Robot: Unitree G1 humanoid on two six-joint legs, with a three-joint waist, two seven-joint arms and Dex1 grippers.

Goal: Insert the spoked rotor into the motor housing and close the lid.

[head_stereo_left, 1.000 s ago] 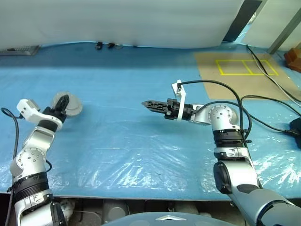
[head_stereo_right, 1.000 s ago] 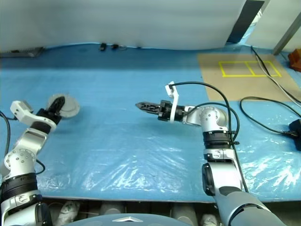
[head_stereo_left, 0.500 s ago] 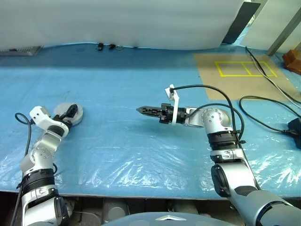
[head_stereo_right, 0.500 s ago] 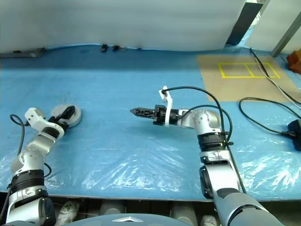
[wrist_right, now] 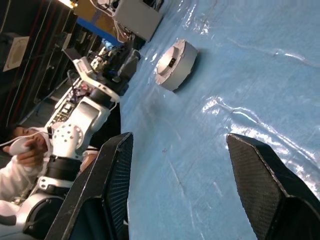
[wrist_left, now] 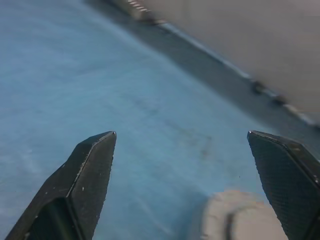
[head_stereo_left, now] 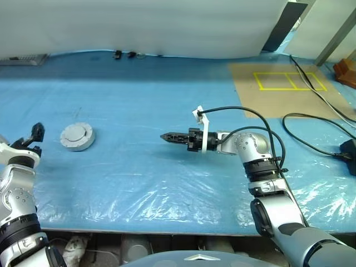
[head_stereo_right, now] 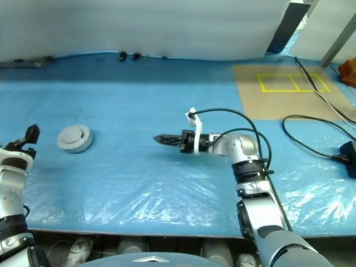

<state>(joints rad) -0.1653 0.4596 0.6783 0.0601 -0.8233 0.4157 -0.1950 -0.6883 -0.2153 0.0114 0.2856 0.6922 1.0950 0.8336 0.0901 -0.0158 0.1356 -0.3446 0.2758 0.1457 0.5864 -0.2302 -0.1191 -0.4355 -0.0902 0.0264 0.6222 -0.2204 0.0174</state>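
The motor housing sits closed on the blue plastic sheet that covers the table, toward the robot's left side, with the lid lying flat on top of it as a smooth grey disc with a small raised centre. Nothing touches it. The left gripper hangs just beside it on the outer side, clear of the case, and its 2 black fingers stand wide apart with nothing between them; in the left wrist view the rounded grey edge of the housing shows low between the fingertips. The right gripper is well apart from the housing, near the middle of the sheet, pointing level toward the robot's left; in the right wrist view its 2 fingers are spread with only blue sheet in the gap, holding nothing. Beyond the left arm in that same view, a person sits off the table's left side. A brown board with yellow tape squares lies at the far right, and black cables trail across the sheet near it.
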